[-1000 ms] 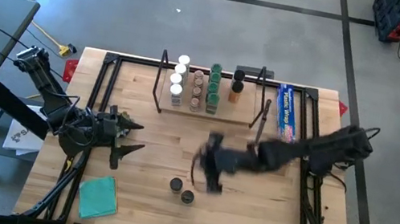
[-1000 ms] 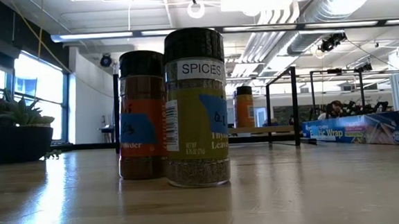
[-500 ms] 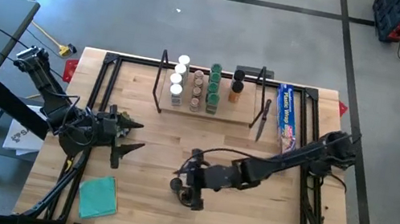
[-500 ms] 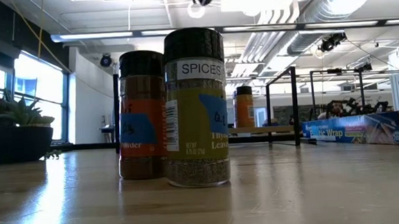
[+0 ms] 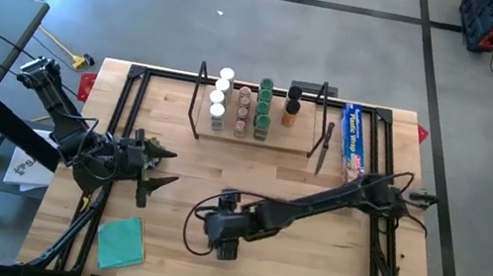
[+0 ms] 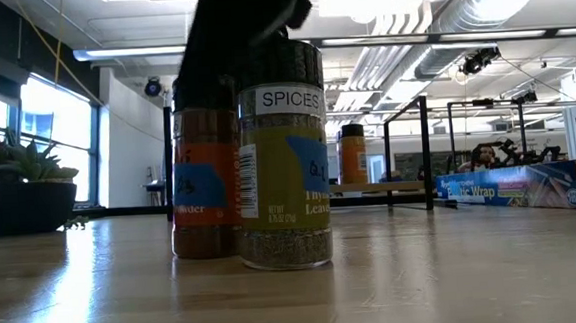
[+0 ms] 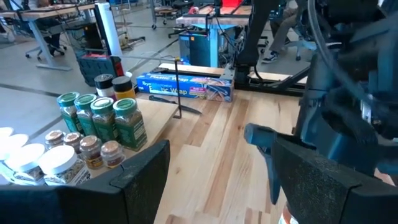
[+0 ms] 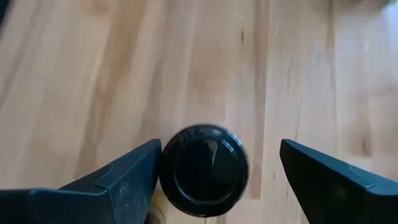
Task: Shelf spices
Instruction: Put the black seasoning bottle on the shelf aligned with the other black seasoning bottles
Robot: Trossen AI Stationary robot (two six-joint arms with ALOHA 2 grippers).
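Note:
Two black-lidded spices jars stand upright near the table's front: a green-filled one labelled SPICES [image 6: 283, 162] and a brown-filled one [image 6: 204, 177] behind it. My right gripper [image 5: 221, 239] hangs open just over them, pointing steeply down. In its wrist view a black lid [image 8: 203, 169] lies between its fingers, close beside one finger [image 8: 134, 174]. The shelf [image 5: 253, 131] at the far middle holds rows of jars with white [image 5: 221, 94], brown, green [image 5: 264, 101] and black lids. My left gripper [image 5: 159, 169] waits open at the left.
A long blue wrap box [image 5: 355, 138] lies right of the shelf, and a dark tool [image 5: 324, 146] lies between them. A teal cloth [image 5: 121, 240] sits at the near left corner. Bare wood stretches between the shelf and the two jars.
My right gripper has swung from the table's middle toward the near edge and left, sinking and tipping further down. It now hangs over the two jars and shows at the top of the low view. The jars have not moved.

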